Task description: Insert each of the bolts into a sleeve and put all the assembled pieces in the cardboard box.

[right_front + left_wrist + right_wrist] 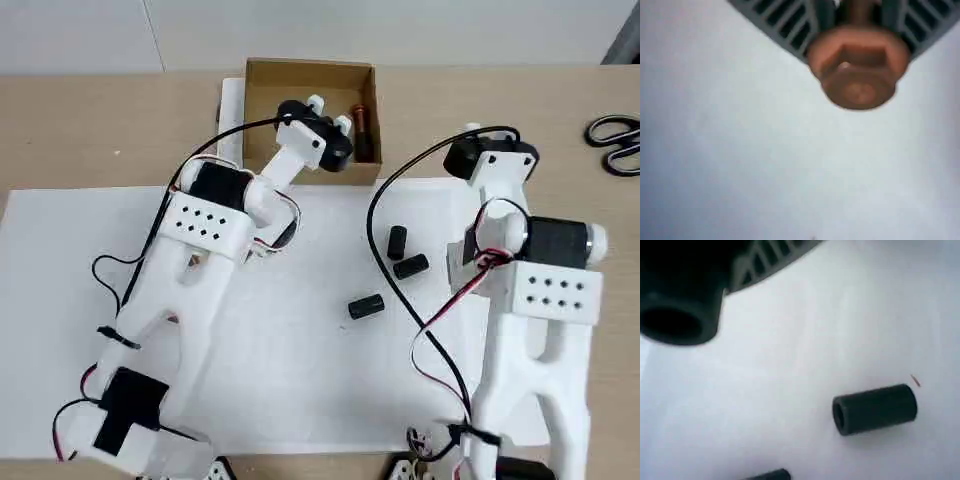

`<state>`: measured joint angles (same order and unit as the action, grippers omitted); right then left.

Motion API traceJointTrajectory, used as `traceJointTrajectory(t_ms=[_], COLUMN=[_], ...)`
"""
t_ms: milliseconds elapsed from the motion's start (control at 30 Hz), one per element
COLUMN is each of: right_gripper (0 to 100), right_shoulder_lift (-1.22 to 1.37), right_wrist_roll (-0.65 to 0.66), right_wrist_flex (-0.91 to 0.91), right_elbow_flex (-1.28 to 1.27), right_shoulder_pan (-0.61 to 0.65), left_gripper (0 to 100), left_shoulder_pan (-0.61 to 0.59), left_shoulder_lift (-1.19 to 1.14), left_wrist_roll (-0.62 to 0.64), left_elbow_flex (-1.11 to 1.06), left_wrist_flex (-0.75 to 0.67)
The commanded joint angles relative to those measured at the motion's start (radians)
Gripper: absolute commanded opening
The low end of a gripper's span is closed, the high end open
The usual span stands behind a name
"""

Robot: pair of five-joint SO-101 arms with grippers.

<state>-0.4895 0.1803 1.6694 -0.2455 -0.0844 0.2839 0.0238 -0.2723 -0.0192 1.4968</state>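
A wooden table [80,130] is seen, covered across its near and middle part by a white sheet [300,390]. A pale wall [300,30] is seen behind the table, and scissors [615,140] are laid at the far right.

Three loose sleeves are spread on the sheet between the two arms. The nearest sleeve [366,306] is laid with its long axis roughly left to right. The middle sleeve [410,266] is turned much the same way, and the farthest sleeve [398,240], just beside it, is pointed near to far.

Farther right, the right gripper [490,155] is closed on a held sleeve [680,315], whose open bore is turned toward the wrist camera.

At the far edge of the sheet a cardboard box [265,115] is placed. The left gripper [325,128] is held over its near wall, with its fingers clamped on a copper-coloured bolt [857,75]. The hexagonal head is faced toward the wrist camera and the shank is run away between the jaws.

An assembled piece [362,130] is laid inside the box against its right wall, its axis near to far and its reddish end farthest.
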Motion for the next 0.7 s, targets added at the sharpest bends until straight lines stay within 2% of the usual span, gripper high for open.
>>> traceJointTrajectory(t_ms=[0,167,267,433,667], right_gripper=[0.4,0.3,0.3,0.2,0.2], right_shoulder_lift=[-0.067,-0.18,-0.248,-0.32,-0.335], right_wrist_roll=[0.011,0.011,0.012,0.008,0.003], right_wrist_flex=[0.022,0.021,0.027,0.025,0.025], right_elbow_flex=[0.044,0.046,0.041,0.04,0.04], right_shoulder_pan=[-0.005,-0.004,0.031,0.11,0.12], left_gripper=[0,0,0,0,0], left_shoulder_pan=[-0.003,0.0,-0.005,0.0,0.003], left_shoulder_lift=[0.063,0.066,0.066,0.066,0.068], left_wrist_roll=[0.032,0.227,0.258,0.278,0.354], left_elbow_flex=[0.047,0.124,0.219,0.334,0.475], left_wrist_flex=[0.057,0.164,0.213,0.213,0.172])
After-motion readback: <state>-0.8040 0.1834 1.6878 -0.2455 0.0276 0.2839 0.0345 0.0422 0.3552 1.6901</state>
